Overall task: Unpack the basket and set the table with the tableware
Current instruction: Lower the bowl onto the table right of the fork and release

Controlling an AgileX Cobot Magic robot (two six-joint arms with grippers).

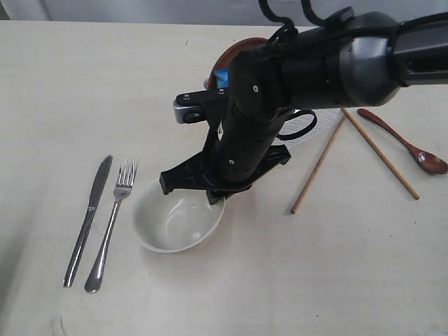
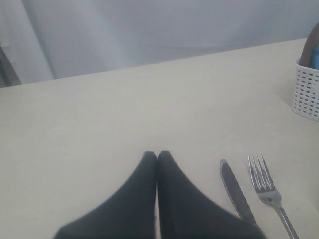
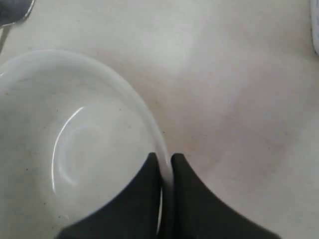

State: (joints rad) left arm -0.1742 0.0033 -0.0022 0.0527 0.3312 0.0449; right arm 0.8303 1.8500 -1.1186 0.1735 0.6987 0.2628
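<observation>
Bowl is just above the bench beside the fork, its rim clamped in my right end effector. Risk: withdrawing before release would tip the bowl or drag it into the fork. My left end effector is closed together and empty. The right wrist view shows the rim pinch; the exterior view shows it too.

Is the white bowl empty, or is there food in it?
Empty. The bowl is upright and only its bare white inside shows. The right hand pinches its rim.
</observation>
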